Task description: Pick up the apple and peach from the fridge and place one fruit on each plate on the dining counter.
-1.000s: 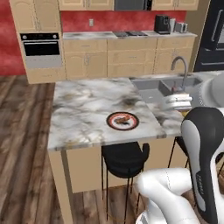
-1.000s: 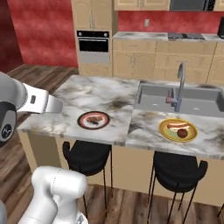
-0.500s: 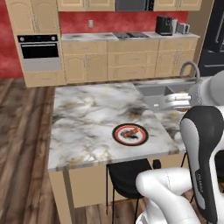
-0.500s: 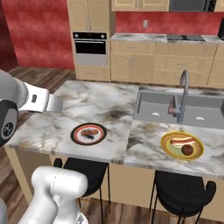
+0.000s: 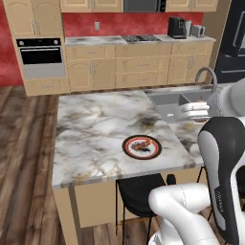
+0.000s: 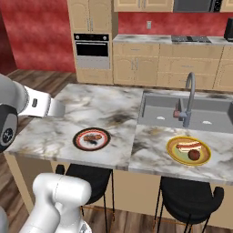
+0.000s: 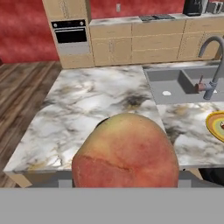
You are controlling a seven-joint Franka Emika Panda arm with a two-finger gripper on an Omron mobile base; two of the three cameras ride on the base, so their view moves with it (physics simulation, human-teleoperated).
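Now carrying the round red-yellow peach [image 7: 126, 151] gripped in the hand, next lower it onto the brown-rimmed plate [image 6: 92, 139] at 12 o'clock on the marbled dining counter [image 6: 98, 109]; yellow-rimmed plate [image 6: 188, 150] already holds fruit.

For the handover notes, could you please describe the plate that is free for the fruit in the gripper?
On the marbled dining counter, left of the inset sink, lies a small round plate. Its dark brown-red rim sets it apart; the yellow-rimmed plate already holds a fruit.
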